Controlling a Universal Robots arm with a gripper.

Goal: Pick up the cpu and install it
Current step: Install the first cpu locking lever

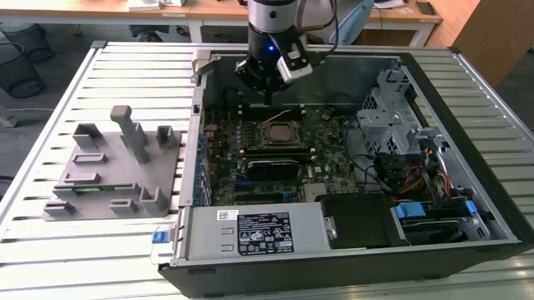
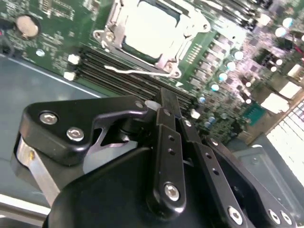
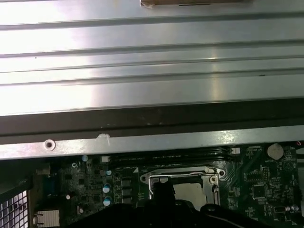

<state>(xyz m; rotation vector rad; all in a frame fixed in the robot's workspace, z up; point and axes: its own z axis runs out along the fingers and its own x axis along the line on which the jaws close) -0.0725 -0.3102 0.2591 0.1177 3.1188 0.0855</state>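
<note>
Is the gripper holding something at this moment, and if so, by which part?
Nothing is held. The gripper has its fingers closed together with nothing between them, above the motherboard. The cpu sits in the socket.

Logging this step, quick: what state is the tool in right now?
Tool: closed, fingers together, holding nothing visible; it hangs above the motherboard beside the socket, where the cpu sits.

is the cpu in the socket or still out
In. The cpu lies flat inside the socket frame on the motherboard, its pale top showing in both wrist views. The gripper hovers above it, apart.
</note>
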